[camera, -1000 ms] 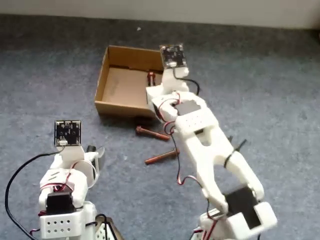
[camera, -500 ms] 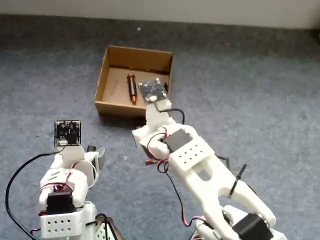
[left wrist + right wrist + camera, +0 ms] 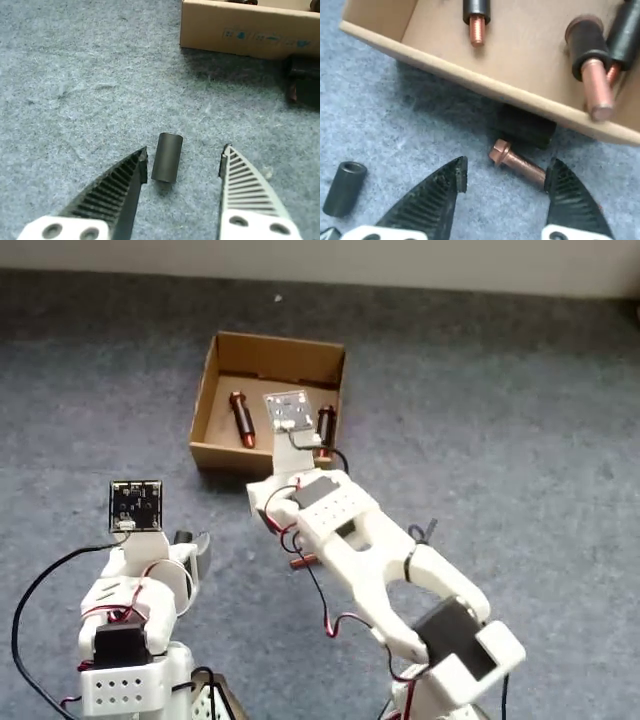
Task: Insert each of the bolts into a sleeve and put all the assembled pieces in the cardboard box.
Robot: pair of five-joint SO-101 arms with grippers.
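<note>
The cardboard box holds assembled bolt-and-sleeve pieces: one on its left side, two on its right. In the right wrist view several pieces lie in the box. My right gripper is open just in front of the box's near wall, astride a bare copper bolt on the carpet. A black sleeve lies against the box wall beyond it. My left gripper is open, low over the carpet, with a loose black sleeve between its fingertips.
Another copper bolt pokes out beside the right arm. The sleeve at the left gripper lies off to one side of the right gripper. The box front stands ahead of the left gripper. Grey carpet lies all around.
The right arm has drawn back from over the box and swung left, down in front of its near wall. An assembled piece now lies in the box. The left arm has not moved.
</note>
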